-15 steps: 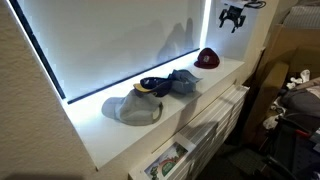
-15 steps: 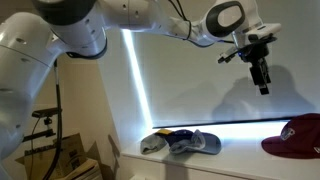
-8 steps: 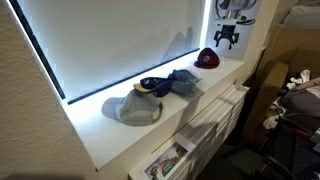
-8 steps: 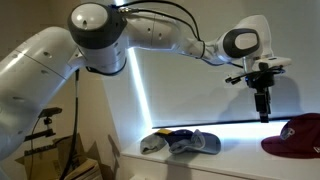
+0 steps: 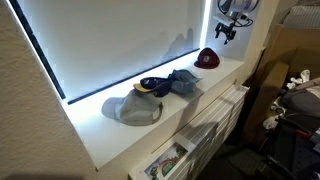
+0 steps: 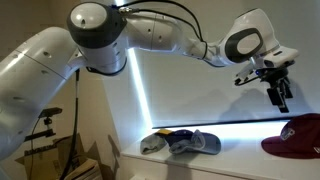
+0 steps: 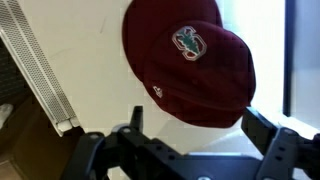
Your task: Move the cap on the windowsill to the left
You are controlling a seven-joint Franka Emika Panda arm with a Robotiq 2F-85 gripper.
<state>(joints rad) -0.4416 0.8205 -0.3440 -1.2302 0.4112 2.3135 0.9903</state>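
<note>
Wrist view has the maroon cap (image 7: 190, 60) lying flat on the white worktop (image 7: 85, 55), right under the gripper (image 7: 197, 128), jaws spread wide and empty. I'd drop straight down and pinch the cap's brim edge or crown instead of shoving fabric around.

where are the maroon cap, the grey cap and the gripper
maroon cap (image 7: 190, 80), wrist view, on the crown below its badge
grey cap (image 5: 132, 109), in an exterior view, on its crown
gripper (image 6: 282, 100), in an exterior view, midway between its open jaws
</note>
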